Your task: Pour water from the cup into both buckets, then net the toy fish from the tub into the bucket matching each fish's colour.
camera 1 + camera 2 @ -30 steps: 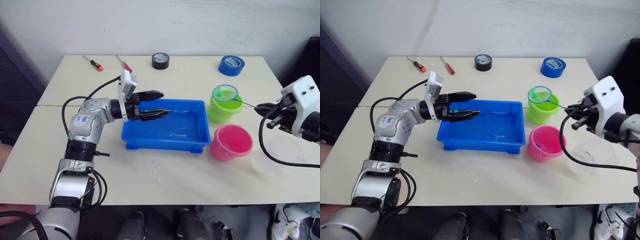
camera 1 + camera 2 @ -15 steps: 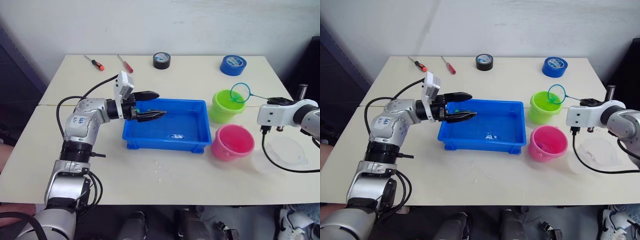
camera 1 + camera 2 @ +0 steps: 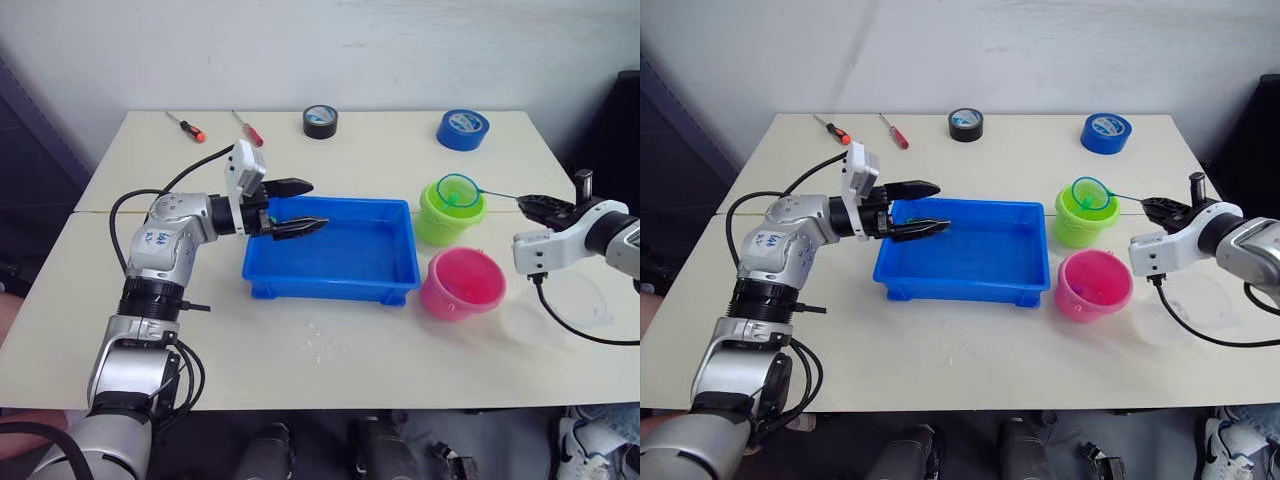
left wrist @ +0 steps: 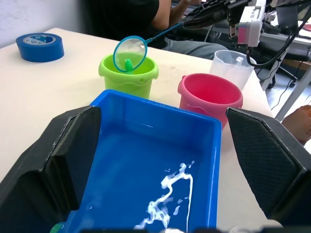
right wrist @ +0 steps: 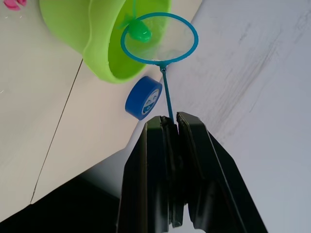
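Holding the net [image 5: 159, 39] over the green bucket [image 3: 449, 212], right jaws grip its handle; left jaws gape above the tub [image 3: 335, 260].

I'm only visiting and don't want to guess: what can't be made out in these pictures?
- Inside the bright pink plastic bucket: the head views cannot settle whether it holds fish or water.
- Clear plastic cup: partly hidden by the right arm.
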Robot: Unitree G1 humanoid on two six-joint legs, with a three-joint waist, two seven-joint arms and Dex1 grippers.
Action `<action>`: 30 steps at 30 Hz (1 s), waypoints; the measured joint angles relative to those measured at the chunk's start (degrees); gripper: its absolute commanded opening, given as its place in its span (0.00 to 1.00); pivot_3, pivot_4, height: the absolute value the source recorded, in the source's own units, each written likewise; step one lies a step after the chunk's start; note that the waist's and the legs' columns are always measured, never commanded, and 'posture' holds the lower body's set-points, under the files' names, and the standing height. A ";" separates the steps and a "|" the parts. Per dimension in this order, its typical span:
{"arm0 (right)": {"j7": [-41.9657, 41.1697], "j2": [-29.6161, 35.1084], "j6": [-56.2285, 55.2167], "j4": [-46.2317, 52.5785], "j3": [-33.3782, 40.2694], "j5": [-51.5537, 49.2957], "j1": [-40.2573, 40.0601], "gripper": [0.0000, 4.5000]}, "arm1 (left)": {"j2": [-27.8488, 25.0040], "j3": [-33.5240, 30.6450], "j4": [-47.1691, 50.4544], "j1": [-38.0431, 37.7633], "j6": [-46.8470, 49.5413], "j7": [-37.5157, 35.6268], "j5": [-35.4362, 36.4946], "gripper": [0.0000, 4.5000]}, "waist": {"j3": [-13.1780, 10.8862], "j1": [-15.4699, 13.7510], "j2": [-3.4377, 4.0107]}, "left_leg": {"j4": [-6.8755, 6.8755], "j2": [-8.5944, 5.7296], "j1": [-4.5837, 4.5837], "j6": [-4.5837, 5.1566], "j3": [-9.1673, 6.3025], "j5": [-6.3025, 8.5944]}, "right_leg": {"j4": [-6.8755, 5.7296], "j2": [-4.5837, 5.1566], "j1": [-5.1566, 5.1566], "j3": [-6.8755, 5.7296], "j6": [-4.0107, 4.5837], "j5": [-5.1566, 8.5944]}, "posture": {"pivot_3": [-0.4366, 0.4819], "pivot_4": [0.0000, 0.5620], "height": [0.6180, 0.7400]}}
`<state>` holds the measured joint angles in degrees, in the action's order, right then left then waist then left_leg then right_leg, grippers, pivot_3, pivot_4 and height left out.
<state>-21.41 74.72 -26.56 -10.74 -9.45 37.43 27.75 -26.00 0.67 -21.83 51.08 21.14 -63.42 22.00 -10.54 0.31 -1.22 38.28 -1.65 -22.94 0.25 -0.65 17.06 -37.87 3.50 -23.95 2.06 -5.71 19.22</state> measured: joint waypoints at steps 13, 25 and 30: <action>-3.13 -1.83 1.37 0.14 2.14 -0.88 -1.77 0.00 | 0.42 0.44 -2.03 1.14 -2.01 -0.69 -1.23 0.99 | 0.00 -0.10 0.00 | 0.10 -0.02 -0.01 0.02 0.05 -0.01 | -0.08 0.02 0.00 0.00 0.00 0.00 | 0.48 0.27 0.97; -23.57 -26.58 64.30 26.49 14.72 -46.65 1.68 0.00 | -10.45 1.63 -2.66 -7.40 -6.16 -4.96 -6.62 0.99 | 0.01 1.19 0.01 | -0.01 0.28 0.27 -0.07 -0.15 0.00 | -0.28 -0.13 0.26 -0.05 0.04 -0.01 | 0.48 0.27 0.97; -25.82 -30.88 80.09 35.20 13.74 -59.34 3.35 0.00 | -14.75 -0.74 1.15 -12.70 -4.65 -3.99 -6.53 0.99 | 0.02 0.76 -0.01 | -0.01 0.20 0.14 0.00 -0.32 0.06 | -0.09 0.00 0.28 -0.17 0.06 -0.02 | 0.48 0.27 0.97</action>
<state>-47.24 43.84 53.53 24.46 4.29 -21.91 31.10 -40.74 -0.07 -20.68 38.38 16.49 -67.40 15.47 -10.52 1.07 -1.23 38.27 -1.45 -22.80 0.25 -0.98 17.12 -37.96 3.50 -23.67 1.89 -5.65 19.20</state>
